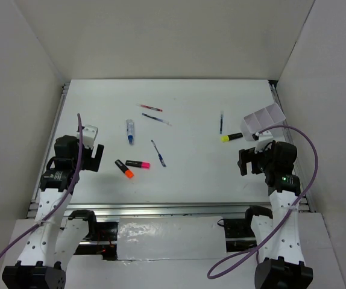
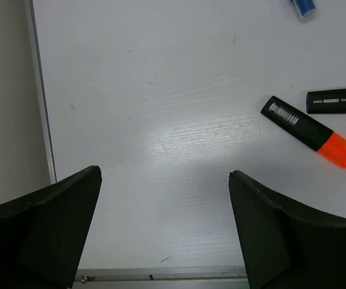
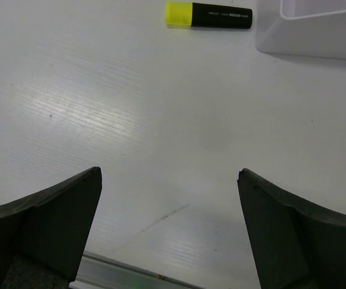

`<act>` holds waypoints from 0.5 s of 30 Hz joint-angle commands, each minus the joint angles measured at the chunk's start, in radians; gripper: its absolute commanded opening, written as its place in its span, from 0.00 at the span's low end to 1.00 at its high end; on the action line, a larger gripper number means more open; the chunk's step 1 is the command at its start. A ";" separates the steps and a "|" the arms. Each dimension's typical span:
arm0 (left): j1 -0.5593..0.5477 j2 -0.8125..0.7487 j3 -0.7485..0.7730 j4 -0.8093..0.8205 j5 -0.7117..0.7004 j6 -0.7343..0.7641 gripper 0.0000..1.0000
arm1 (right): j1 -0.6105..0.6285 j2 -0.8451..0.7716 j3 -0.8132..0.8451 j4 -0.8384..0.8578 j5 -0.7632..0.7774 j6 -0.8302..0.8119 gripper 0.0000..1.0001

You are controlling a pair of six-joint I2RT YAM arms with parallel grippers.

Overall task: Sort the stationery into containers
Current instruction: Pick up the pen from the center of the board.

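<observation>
The white divided box (image 1: 263, 120) stands at the right of the table; its corner shows in the right wrist view (image 3: 308, 30). A yellow-ended highlighter (image 1: 231, 137) lies just left of it (image 3: 209, 15). An orange-ended highlighter (image 1: 124, 169) (image 2: 310, 130) and a pink-ended one (image 1: 137, 164) (image 2: 337, 100) lie left of centre. A clear blue-capped marker (image 1: 129, 132) (image 2: 304, 7), a red pen (image 1: 151, 108) and thin blue pens (image 1: 156, 119) (image 1: 158, 153) (image 1: 221, 123) lie further back. My left gripper (image 2: 164, 174) is open and empty near the left edge. My right gripper (image 3: 168, 171) is open and empty in front of the box.
White walls enclose the table on the left, back and right. A metal rail (image 1: 185, 208) runs along the near edge, also seen in the left wrist view (image 2: 161, 274). The table's left edge rail (image 2: 40, 90) is close to my left gripper.
</observation>
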 commanded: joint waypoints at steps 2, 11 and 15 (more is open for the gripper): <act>-0.004 -0.007 0.007 0.047 0.031 0.007 0.99 | -0.006 0.004 -0.001 0.017 -0.009 -0.005 1.00; -0.004 0.052 0.087 -0.067 0.416 0.325 0.98 | -0.008 0.016 0.004 0.013 -0.009 -0.008 1.00; -0.037 0.143 0.150 -0.047 0.542 0.468 0.97 | -0.008 0.021 0.004 0.011 -0.012 -0.011 1.00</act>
